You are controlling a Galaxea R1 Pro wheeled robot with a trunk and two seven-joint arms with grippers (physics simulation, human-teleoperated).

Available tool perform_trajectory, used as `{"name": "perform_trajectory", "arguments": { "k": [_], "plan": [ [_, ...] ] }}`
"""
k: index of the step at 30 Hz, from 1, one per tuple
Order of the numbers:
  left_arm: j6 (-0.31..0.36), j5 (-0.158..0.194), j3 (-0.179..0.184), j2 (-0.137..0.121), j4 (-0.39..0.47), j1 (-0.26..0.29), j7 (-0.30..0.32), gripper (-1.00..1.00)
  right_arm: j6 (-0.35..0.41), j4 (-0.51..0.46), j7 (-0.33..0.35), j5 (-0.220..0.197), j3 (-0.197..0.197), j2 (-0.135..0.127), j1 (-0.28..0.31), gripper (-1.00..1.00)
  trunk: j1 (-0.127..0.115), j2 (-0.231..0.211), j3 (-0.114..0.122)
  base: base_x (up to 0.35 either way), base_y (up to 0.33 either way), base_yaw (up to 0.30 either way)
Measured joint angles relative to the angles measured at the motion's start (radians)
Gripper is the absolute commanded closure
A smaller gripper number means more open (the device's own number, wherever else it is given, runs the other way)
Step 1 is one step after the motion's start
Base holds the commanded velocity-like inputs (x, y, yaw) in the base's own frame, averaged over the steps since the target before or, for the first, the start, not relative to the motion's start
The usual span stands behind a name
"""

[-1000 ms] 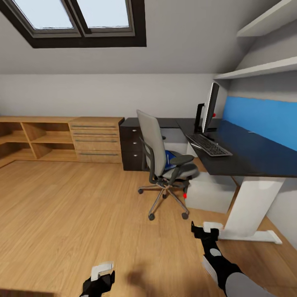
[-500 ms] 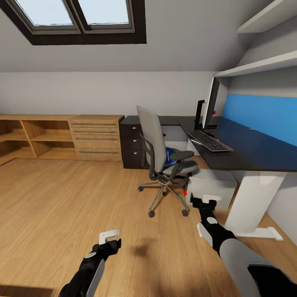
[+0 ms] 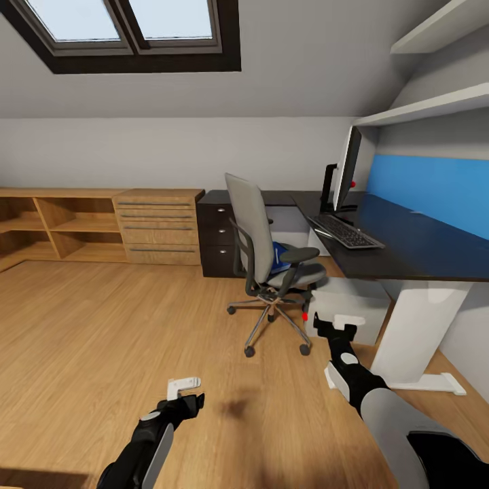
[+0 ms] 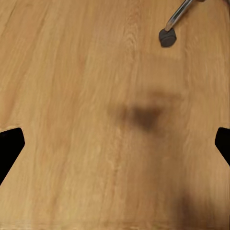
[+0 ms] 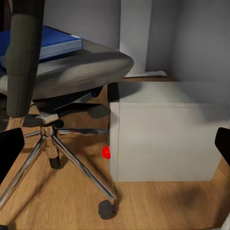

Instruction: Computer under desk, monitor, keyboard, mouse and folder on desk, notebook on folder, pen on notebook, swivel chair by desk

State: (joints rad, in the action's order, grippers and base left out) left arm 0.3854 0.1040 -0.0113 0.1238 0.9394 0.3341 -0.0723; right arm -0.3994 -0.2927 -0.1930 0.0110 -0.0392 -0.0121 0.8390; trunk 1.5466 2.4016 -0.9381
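Observation:
The grey swivel chair (image 3: 261,261) stands on the wood floor in front of the black-topped desk (image 3: 414,255), with the blue folder (image 3: 279,256) lying on its seat (image 5: 72,67). On the desk stand the monitor (image 3: 348,170) and, in front of it, the keyboard (image 3: 343,232). Under the desk sits the light grey computer (image 3: 353,309), its red light (image 5: 106,153) facing the chair. My right gripper (image 3: 343,323) is open, low beside the computer and the chair base. Left of the chair my left gripper (image 3: 183,387) hangs open above bare floor. The mouse and notebook are out of view.
A low light-wood cabinet (image 3: 102,227) with shelves and drawers lines the back wall, beside the desk's black drawers (image 3: 217,234). The white desk leg (image 3: 414,339) stands right of my right arm. A chair castor (image 4: 167,37) lies ahead of my left gripper. Wall shelves (image 3: 435,109) hang above the desk.
The head view shifted slightly a second ago. Both arms have stretched further forward, the right gripper closer to the computer. Chair, folder and desk things have not moved.

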Motion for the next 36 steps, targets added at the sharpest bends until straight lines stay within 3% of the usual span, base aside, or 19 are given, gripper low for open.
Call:
{"name": "perform_trajectory", "arguments": {
  "k": [3,4,8,36],
  "plan": [
    [-0.022,-0.001,0.002,-0.001,-0.056,0.0,0.0,-1.0,-0.003,-0.001,0.0,0.0,-0.001,0.003,0.0,-1.0,0.0,0.0,0.0,0.158,0.0,0.0],
    [-0.06,-0.002,0.002,-0.001,-0.081,0.0,0.0,-1.0,-0.004,-0.001,0.0,0.0,-0.001,0.003,0.0,-1.0,0.0,0.0,0.0,0.287,0.0,0.0],
    [-0.094,-0.003,0.003,-0.002,-0.098,0.0,-0.001,-1.0,-0.005,-0.001,0.0,0.0,0.0,0.0,0.0,-1.0,-0.001,0.0,0.0,0.289,0.0,0.0],
    [-0.106,-0.003,0.003,-0.002,-0.121,0.0,0.0,-1.0,-0.009,0.003,0.001,0.0,-0.006,-0.002,0.0,-1.0,-0.001,0.0,0.0,0.246,-0.068,0.0]
  ]
}}
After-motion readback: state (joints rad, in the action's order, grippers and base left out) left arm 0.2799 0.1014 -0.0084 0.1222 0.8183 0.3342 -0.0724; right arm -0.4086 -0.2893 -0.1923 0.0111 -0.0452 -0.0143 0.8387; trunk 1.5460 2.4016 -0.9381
